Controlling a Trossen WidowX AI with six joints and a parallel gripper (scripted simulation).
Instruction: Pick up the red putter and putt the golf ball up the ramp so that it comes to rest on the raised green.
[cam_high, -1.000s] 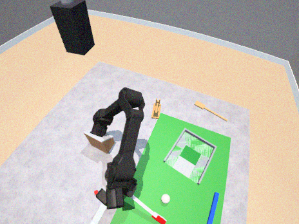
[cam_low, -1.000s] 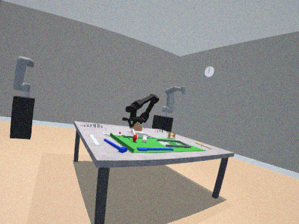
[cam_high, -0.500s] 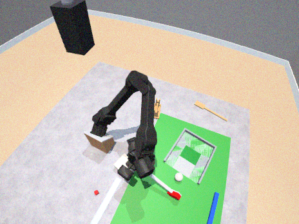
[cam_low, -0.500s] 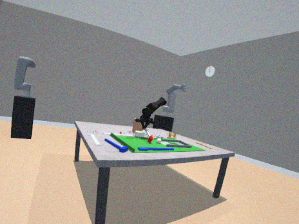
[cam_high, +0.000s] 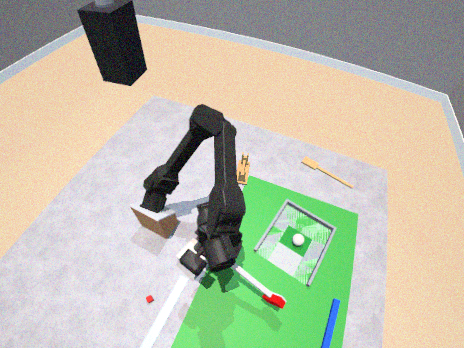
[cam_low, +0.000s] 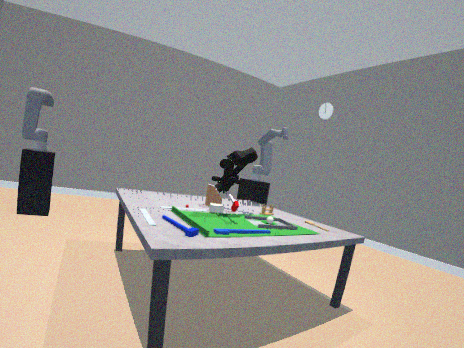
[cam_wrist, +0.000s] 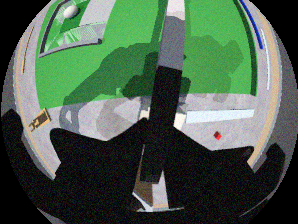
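One pincer (cam_high: 227, 267) is clamped on the red putter (cam_high: 260, 290), gripping its white shaft. Left of the pincer in the top view, a small red cube (cam_high: 149, 299) lies on the grey mat (cam_high: 75, 240). From the pincer, the shaft runs out to the right over the green turf (cam_high: 300, 320) and ends in the red head. Farther right and beyond the pincer, the golf ball (cam_high: 298, 239) rests on the raised green (cam_high: 295, 237). A blue bar (cam_high: 330, 322) lies well to the right.

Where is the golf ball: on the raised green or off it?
On it. In the top view the white golf ball sits on the dark green square inside the grey-framed raised green, apart from the putter.
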